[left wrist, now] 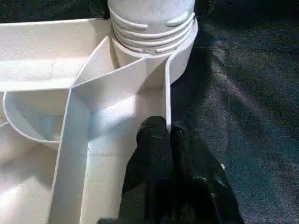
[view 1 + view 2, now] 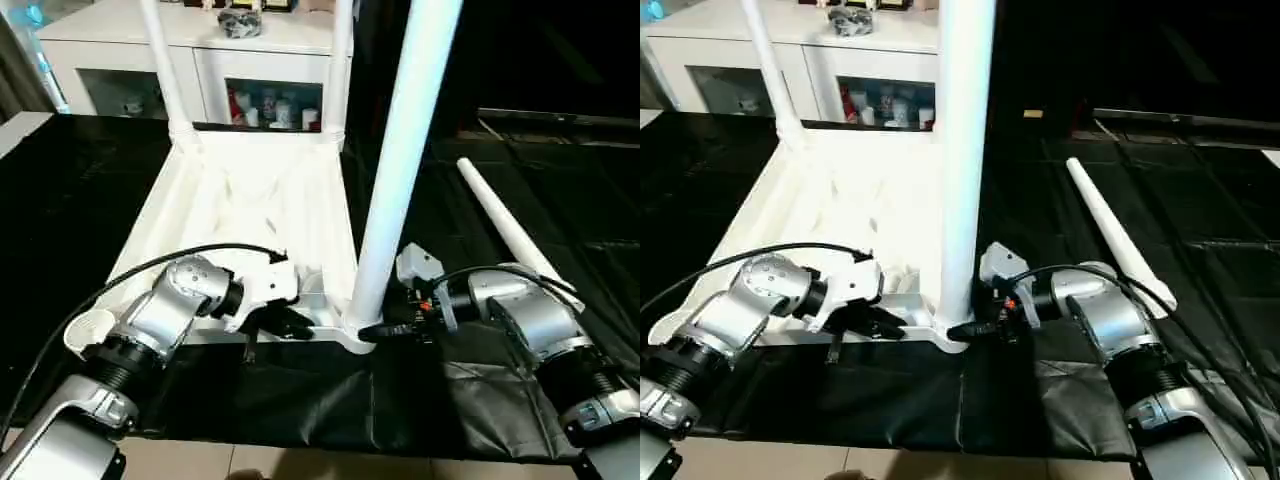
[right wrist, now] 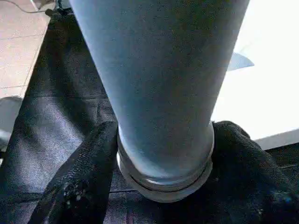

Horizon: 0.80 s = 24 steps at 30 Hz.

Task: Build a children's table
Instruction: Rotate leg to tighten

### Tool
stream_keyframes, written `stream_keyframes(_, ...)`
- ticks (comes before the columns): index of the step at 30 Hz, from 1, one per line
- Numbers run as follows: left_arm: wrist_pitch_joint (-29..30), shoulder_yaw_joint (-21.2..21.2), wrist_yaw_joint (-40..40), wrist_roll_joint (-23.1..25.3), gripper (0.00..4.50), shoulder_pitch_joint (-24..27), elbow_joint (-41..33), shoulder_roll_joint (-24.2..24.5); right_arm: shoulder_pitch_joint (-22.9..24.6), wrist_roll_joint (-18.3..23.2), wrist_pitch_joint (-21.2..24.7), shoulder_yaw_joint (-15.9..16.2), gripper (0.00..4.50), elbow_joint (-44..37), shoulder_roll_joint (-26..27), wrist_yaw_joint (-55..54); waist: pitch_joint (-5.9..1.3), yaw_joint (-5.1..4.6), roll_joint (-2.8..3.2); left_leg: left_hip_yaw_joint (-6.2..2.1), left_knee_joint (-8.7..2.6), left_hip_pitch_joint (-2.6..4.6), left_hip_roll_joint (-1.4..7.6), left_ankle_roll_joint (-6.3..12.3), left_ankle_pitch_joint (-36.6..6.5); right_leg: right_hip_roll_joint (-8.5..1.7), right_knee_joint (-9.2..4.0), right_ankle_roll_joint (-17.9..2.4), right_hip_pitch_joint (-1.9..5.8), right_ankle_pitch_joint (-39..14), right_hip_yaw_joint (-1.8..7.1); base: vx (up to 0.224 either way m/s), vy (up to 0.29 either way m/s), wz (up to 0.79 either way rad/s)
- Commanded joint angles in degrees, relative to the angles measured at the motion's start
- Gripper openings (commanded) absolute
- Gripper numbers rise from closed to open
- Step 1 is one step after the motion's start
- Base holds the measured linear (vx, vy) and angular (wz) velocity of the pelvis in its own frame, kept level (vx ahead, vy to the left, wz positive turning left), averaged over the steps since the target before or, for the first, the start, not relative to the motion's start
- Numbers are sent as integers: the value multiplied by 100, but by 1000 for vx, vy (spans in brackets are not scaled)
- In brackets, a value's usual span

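Note:
The white table top (image 2: 250,210) lies upside down on black cloth, ribs facing up. Two legs (image 2: 165,70) (image 2: 340,70) stand in its far corners. A third leg (image 2: 400,160) stands upright in the near right corner socket (image 1: 152,28). My right gripper (image 2: 385,330) is shut on that leg's base (image 3: 163,116), one finger (image 3: 88,168) on each side. My left gripper (image 2: 290,325) is shut on the top's thin near rim wall (image 1: 167,93), close to that socket. The fourth leg (image 2: 505,225) lies loose on the cloth to the right. The near left socket (image 2: 90,330) holds nothing.
A white cabinet with glass doors (image 2: 260,60) stands just behind the table top. The black cloth (image 2: 300,400) ends close in front of me, with pale floor tiles (image 2: 300,465) beyond its edge. Black cables run along both forearms.

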Motion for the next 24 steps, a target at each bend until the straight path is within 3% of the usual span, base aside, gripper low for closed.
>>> stream_keyframes(1, -53, -116, 73, 176, 0, -53, 71, -14, -1, -13, -61, 52, 274, 6, 45, 33, -333, -50, -3, -144, -428, 124, 275, 74, -1819, -567, -629, -453, 154, -3208, 324, 0, 0, 0)
stream_keyframes(2, -53, -113, 77, 174, 0, -53, 73, -19, 9, -8, -66, 50, 274, 8, 51, 29, -336, -55, -30, -140, -427, 121, 276, 81, -1800, -568, -628, -453, 154, -3190, 328, 0, 0, 0)
stream_keyframes(6, -40, -82, 99, 151, 0, -63, 93, -47, 38, 24, -89, 29, 274, -1, 96, -10, -329, -60, -27, -137, -427, 125, 276, 93, -1796, -569, -632, -448, 145, -3227, 328, 0, 0, 0)
stream_keyframes(8, 51, -15, 159, 92, 0, -80, 93, -100, 51, 58, -147, -55, 274, -1, 198, -176, -324, -61, -21, -137, -423, 126, 270, 93, -1811, -574, -640, -435, 140, -3283, 325, 0, 0, 0)
stream_keyframes(10, 174, 50, 260, 43, 0, -87, 74, -170, 73, 97, -131, -153, 274, -16, 304, -369, -322, -79, 22, -151, -426, 131, 262, 51, -1904, -574, -657, -408, 142, -3354, 308, 0, 0, 0)
stream_keyframes(12, 338, 136, 459, 5, 0, -105, 54, -283, 110, 154, -30, -270, 274, -44, 435, -630, -314, -106, 5, -153, -426, 129, 255, 27, -1945, -573, -676, -382, 137, -3416, 298, 0, 0, 0)
stream_keyframes(13, 504, 221, 694, -12, 0, -127, 42, -399, 157, 180, 41, -355, 274, -79, 544, -867, -313, -112, 29, -165, -427, 140, 257, 3, -1986, -572, -669, -377, 134, -3440, 289, 0, 0, 0)
stream_keyframes(16, 1252, 551, 1481, -165, 0, -136, -142, -861, 383, 264, 307, -582, 274, -296, 900, -1581, -309, -195, 21, -173, -405, 156, 230, -36, -2065, -573, -729, -314, 133, -3556, 220, 0, 0, 0)
stream_keyframes(18, 1696, 698, 1947, -208, 0, -91, -331, -1190, 540, 325, 464, -742, 273, -412, 1217, -2092, -326, -240, -6, -196, -429, 83, 225, 17, -2022, -572, -714, -248, 193, -3480, 195, 0, 0, 0)
stream_keyframes(22, 2148, 893, 2725, -181, 0, -75, -497, -1728, 567, 179, 565, -944, 272, -270, 1740, -3113, -362, -350, 8, -192, -460, 31, 260, 51, -1736, -583, -631, -509, 212, -2749, 251, 0, 0, 0)
stream_keyframes(24, 2364, 1041, 3241, -168, 0, -104, -560, -2101, 389, 142, 652, -1231, 272, -13, 2194, -4008, -381, -381, 15, -180, -452, 15, 252, 76, -1591, -580, -603, -639, 223, -2442, 272, 0, 0, 0)
